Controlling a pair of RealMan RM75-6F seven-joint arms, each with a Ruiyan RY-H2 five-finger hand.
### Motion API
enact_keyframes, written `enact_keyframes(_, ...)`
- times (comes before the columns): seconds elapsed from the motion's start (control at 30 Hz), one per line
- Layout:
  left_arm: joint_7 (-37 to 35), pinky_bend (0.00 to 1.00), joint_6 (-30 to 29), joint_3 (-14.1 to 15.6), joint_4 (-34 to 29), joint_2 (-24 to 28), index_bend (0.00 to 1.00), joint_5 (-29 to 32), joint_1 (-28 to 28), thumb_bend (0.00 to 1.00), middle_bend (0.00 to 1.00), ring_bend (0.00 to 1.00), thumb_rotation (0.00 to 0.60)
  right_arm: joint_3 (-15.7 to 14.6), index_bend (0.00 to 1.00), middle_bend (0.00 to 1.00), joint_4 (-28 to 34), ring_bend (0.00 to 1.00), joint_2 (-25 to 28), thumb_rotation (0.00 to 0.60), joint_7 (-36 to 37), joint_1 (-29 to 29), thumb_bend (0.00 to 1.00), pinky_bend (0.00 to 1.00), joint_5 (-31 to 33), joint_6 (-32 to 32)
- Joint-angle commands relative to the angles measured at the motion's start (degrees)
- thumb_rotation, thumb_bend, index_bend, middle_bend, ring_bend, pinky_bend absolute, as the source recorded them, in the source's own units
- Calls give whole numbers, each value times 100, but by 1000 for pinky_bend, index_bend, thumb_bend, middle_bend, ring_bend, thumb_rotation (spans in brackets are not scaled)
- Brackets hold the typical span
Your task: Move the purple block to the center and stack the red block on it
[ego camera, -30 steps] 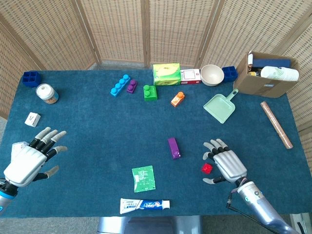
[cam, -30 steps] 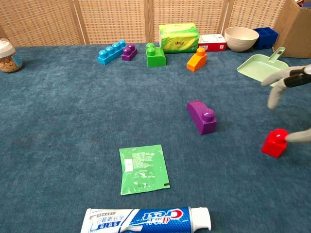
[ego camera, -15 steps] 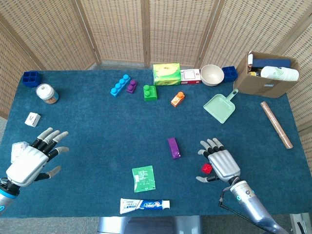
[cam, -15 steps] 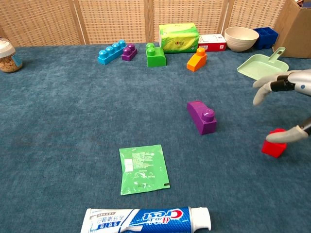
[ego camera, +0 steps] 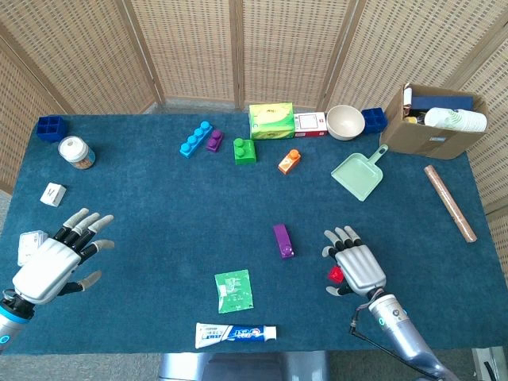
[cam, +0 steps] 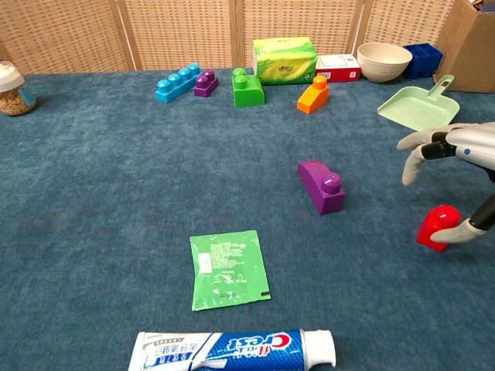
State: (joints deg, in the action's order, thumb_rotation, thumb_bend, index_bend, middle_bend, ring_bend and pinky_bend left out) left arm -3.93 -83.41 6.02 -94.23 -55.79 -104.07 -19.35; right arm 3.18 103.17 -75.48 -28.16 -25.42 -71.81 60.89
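The purple block lies on the blue cloth near the middle of the table, its stud end toward the front. The red block sits to its right and nearer the front edge. My right hand hovers over the red block, its fingers spread and its thumb touching the block's front side. The hand covers part of the block in the head view. My left hand is open at the front left, far from both blocks, and holds nothing.
A green packet and a toothpaste tube lie at the front middle. A green dustpan is behind the right hand. Other blocks, a tissue box, a bowl and a cardboard box line the back.
My right hand has shifted left and down over the red block, and its thumb has come in against the block. The blocks and my left hand have barely moved.
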Motion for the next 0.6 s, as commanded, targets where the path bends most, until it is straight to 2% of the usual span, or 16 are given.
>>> enact_keyframes(0.03,-13,0,10,-10,19,-17,322,-17,7,330,45,0,600,-14,329,111,-99,0,-56,457,-1,-27,128,22,16,-10)
enact_keyframes(0.4,-53,0,41,-54,44,-46,322,-34,44,329,44,0,600,-101,335,118,-393,0,-121,471,116,-39,128,22,9,-6)
enact_keyframes(0.6,-59,0,59,-67,57,-73,322,-66,56,329,45,0,600,-108,337,119,-521,0,-182,509,178,-57,129,22,61,-31)
